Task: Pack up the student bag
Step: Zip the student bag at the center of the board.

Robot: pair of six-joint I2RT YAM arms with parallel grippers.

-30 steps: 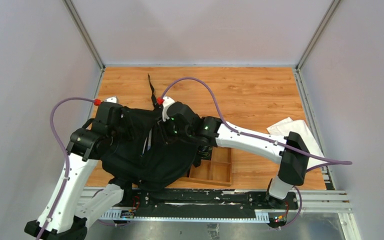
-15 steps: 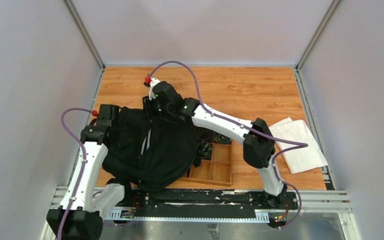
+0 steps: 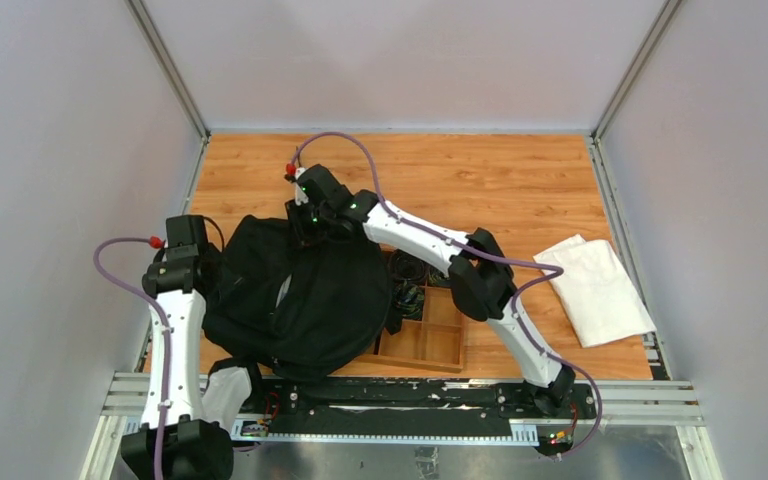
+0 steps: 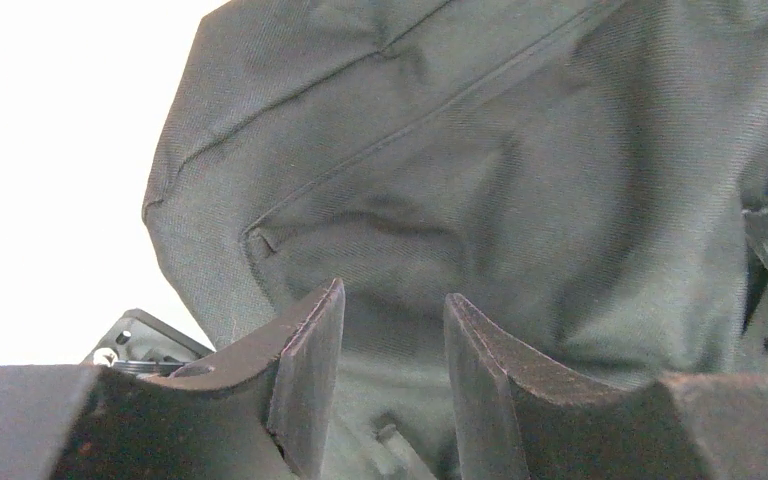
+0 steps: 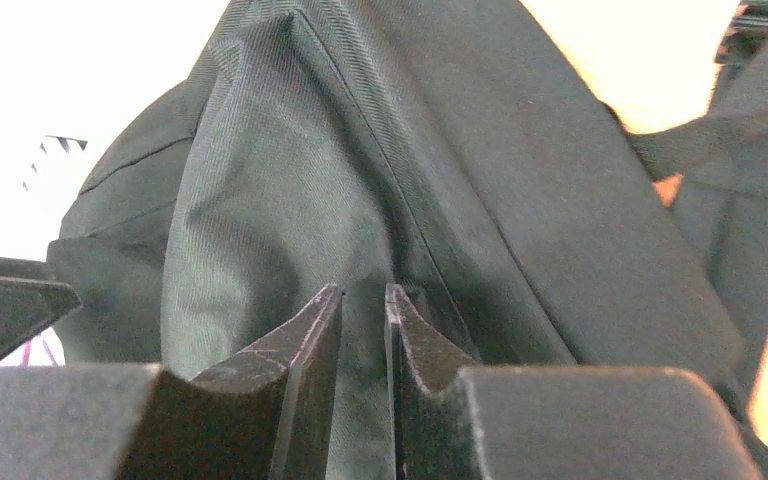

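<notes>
The desk [image 3: 520, 180] carries the student bag [image 3: 310, 300], slumped left of centre in the lower half of the overhead view. Its right edge overlaps the wooden tray [image 3: 440, 342].

We judge the main risk lies there. The bag is large and floppy, so a pull could drag it across the tray, shoving the tray aside or burying the dark cables [image 3: 415, 272] in its upper compartments. The bag's mouth could also sag shut if only one side is held up.

The right claw [image 5: 363, 290], at the bag's upper edge, is slightly open above the black fabric. So thin a pinch could slip free under load.

The left claw [image 4: 390, 300], at the bag's left side, stands parted with fabric just beyond its tips. It grips nothing we can see, so we judge it gives no support.
</notes>
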